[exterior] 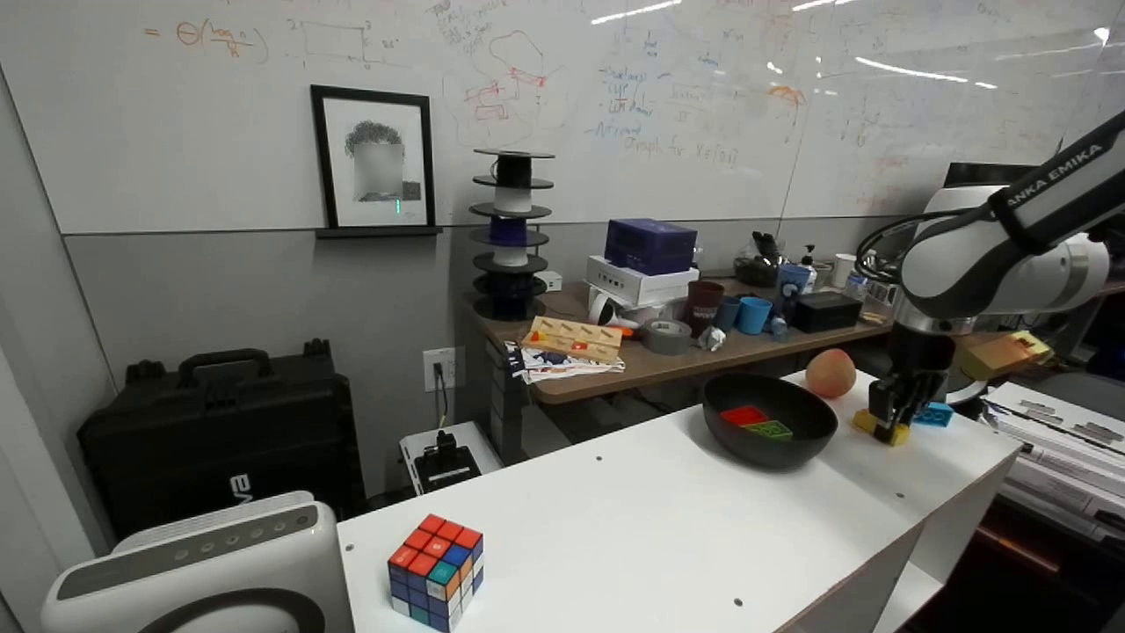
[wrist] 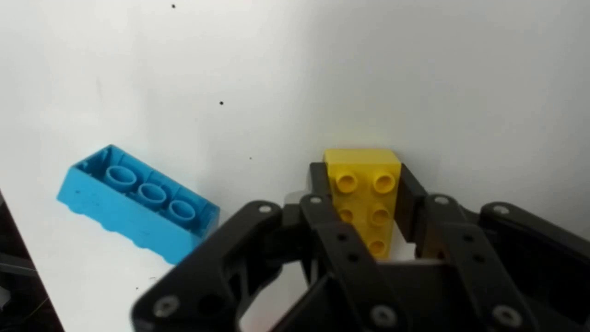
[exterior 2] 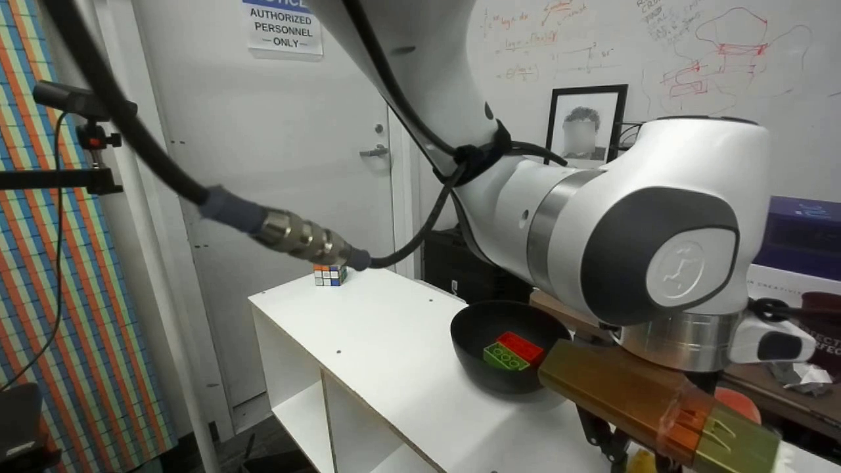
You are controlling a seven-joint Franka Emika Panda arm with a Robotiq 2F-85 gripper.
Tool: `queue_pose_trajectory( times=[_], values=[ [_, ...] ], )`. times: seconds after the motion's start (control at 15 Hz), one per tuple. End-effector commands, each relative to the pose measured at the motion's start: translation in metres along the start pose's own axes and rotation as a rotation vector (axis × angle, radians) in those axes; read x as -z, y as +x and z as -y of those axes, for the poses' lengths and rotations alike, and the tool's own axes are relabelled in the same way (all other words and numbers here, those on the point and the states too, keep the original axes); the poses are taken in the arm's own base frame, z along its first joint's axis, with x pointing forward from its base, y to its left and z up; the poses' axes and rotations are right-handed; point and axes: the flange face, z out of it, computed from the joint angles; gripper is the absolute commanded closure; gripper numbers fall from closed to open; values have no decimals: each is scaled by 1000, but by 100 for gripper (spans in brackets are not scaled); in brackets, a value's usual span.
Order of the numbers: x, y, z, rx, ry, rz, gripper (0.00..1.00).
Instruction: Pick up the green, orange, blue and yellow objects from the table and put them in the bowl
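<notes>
Your gripper [wrist: 363, 180] points down beneath the bent arm [exterior: 954, 264], pinching the yellow Duplo-style brick [wrist: 362, 159] by its sides, at the white tabletop [exterior: 615, 545]. Near your gripper lies the blue Duplo-style brick [wrist: 129, 219]; the black bowl [exterior: 773, 453] holds a red brick [exterior: 743, 415] and a green brick [exterior: 773, 430]. A whiteboard [exterior: 264, 158] spans the wall.

We take this for a lab: scribbled whiteboard [exterior: 571, 114], robot arm [exterior 2: 502, 203], stacked spools [exterior: 510, 231], an "authorized personnel only" sign [exterior 2: 282, 29].
</notes>
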Motion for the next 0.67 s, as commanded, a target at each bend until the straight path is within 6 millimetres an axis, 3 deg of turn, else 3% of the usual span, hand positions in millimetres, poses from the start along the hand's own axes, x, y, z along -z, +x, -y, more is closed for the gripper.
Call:
queue_pose_trajectory(
  times=[0.0,0.2,0.27,0.33,0.6],
  values=[
    [40,-7,11,5,-36,-10,88],
    [78,-9,31,15,-51,-35,88],
    [92,-20,35,38,-33,-40,88],
    [102,-18,50,59,-16,-43,88],
    [121,-23,100,139,34,-15,88]
  ],
)
